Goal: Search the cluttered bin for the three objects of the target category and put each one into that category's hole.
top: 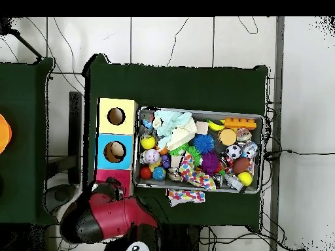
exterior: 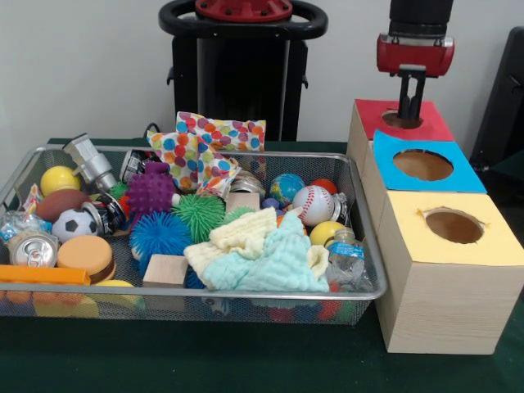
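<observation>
Green table: bin (exterior: 246,292) long axis left-right; end effector (exterior: 407,113) dips into red hole (exterior: 401,119), grip state unclear.

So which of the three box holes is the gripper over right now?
The red-surround hole, farthest back of the three; the gripper dips into it. The blue-surround hole and yellow-surround hole sit nearer the camera.

Sawyer arm (exterior: 415,51) — glossy red wrist shell with rounded corners beneath a black cylindrical segment. Gripper (exterior: 408,105) — slim dark grey stem hanging below the shell. Pedestal (exterior: 242,65): black upright column, black ring handle, red cap on top. From overhead, the arm shows bulbous red casing with black joints.
</observation>
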`<state>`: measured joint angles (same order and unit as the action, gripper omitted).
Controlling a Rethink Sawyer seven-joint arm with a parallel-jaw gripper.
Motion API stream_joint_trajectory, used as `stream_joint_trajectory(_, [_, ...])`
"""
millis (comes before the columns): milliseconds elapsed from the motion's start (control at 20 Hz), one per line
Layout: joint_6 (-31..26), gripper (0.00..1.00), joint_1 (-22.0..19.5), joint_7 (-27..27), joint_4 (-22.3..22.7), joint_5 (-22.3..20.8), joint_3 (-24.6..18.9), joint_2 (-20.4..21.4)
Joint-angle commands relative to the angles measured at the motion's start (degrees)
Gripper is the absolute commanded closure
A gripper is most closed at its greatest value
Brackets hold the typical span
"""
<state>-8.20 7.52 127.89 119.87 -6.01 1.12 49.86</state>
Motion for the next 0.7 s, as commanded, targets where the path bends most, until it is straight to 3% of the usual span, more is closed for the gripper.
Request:
stream_joint_trajectory(50, [-11.3,1.0,-5.8,-1.4,2.8,1.5,-7.7,10.9])
stream_joint_trajectory(400, [-11.8,1.0,-11.5,-2.2,5.7,2.6,-12.9,15.0])
stream_joint_trajectory(700, [-10.0,1.0,-14.2,-2.8,3.7,-1.4,-13.3,11.6])
